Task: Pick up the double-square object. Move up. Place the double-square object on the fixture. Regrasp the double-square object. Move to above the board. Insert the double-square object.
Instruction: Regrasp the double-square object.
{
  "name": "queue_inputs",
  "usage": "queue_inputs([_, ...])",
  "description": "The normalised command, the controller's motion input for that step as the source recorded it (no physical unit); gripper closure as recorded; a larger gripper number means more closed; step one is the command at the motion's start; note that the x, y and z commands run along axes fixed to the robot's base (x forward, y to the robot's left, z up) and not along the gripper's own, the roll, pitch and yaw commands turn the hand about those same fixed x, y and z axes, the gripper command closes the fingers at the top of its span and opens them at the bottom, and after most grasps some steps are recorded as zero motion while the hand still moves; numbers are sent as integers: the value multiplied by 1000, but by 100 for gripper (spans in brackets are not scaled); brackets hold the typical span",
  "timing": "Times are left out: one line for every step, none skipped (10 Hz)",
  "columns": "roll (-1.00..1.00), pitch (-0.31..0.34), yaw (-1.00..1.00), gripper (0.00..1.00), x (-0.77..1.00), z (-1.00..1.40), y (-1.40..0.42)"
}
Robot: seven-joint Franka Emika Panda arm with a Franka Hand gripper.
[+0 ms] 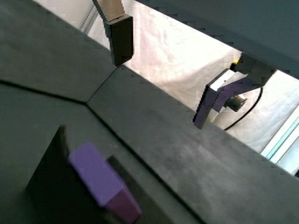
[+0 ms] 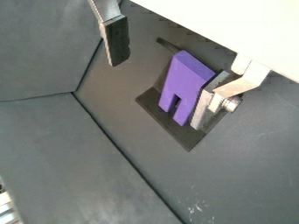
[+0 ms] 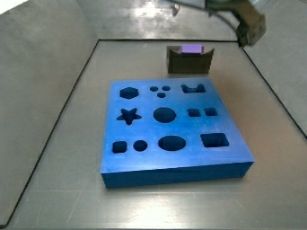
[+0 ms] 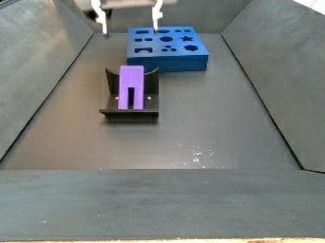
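Claw raised and empty, block waiting on the fixture

The double-square object (image 4: 131,82) rests in the fixture (image 4: 128,113) on the bench (image 4: 203,123), apart from the board (image 4: 168,47), which lies farther back in that side view. The block's long axis runs vertically there, with the notched, two-pronged end pointing down. The claw (image 2: 170,57) hangs above it with its fingers (image 2: 115,39) spread wide and nothing between them; in a side view only the fingertips show at the upper edge, above and slightly beyond the block. Judging by this, the placing step looks done and the regrasp is next: the claw needs to descend straight onto the block, fingers closing across its narrow width. The board's double-square cut-out (image 3: 203,113) remains unfilled.
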Motion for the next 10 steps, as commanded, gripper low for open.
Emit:
queue_inputs([66,-84,17,0,77,-1000,51])
queue_inputs([62,-76,4,0,84,-1000,48])
queue_inputs([62,-66,-6,0,93,-1000,45])
queue_inputs([64,-47,-14,0,104,-1000,36])
queue_inputs([64,-34,-17,0,115,-1000,30])
queue_inputs([66,-14,-12,0,109,-873,19])
queue_inputs([70,-6,-6,0,98,-739,13])
queue_inputs([71,-2,10,0,82,-567,3])
queue_inputs([68,-8,20,0,75,-445,2])
queue_inputs([66,-15,24,0,72,-363,2])
